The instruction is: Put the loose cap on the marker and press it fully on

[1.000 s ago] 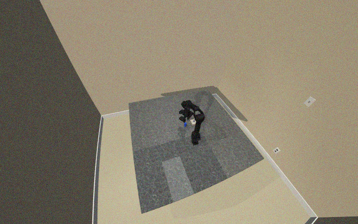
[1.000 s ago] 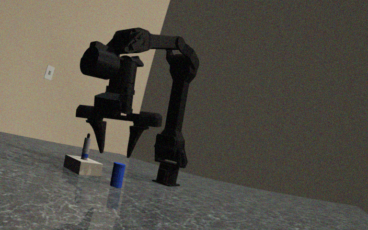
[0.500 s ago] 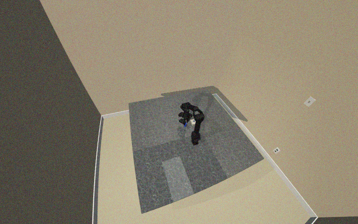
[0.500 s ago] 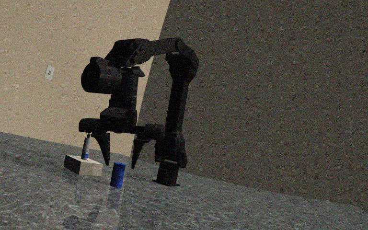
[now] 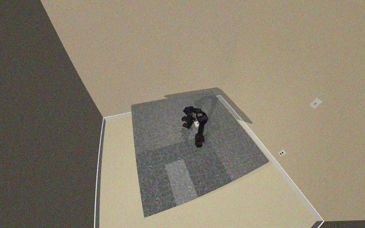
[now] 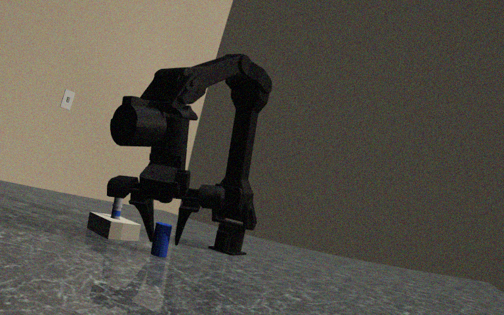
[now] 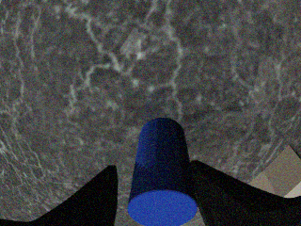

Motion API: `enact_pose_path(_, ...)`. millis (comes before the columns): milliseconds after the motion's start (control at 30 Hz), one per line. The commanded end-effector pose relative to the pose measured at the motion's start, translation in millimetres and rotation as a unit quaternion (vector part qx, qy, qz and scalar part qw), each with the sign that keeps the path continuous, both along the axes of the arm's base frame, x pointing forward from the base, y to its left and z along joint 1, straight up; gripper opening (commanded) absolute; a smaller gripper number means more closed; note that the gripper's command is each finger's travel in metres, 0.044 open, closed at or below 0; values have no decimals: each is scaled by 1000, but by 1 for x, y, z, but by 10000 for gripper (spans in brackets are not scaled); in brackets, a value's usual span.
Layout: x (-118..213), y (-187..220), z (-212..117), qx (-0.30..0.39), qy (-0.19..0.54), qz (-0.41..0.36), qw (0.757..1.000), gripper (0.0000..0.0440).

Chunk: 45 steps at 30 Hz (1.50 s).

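Blue cap upright on tbl, nearer far edge than near edge in top view. Gripper fingers part-spread around cap; grip unclear. Marker upright in holder block, uncapped.

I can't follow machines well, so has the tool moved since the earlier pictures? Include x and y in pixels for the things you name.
Yes. In the exterior view the tool [image 6: 163, 243] [image 7: 153, 170] has come down: its tips, earlier above the block [image 6: 124, 231], now reach down beside it.
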State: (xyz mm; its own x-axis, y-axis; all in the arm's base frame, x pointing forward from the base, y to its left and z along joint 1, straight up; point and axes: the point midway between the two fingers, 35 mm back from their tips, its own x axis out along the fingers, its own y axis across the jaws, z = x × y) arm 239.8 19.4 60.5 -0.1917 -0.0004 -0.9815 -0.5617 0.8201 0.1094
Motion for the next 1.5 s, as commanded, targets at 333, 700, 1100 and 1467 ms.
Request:
enact_pose_path(333,12,-6,29,-13,-48,11,999,28)
enact_pose_path(700,19,-17,66,-12,-79,-1,997,23)
enact_pose_path(1100,17,-42,96,-9,-89,-34,995,13)
enact_pose_path(1467,11,-73,111,-13,-86,-75,993,0)
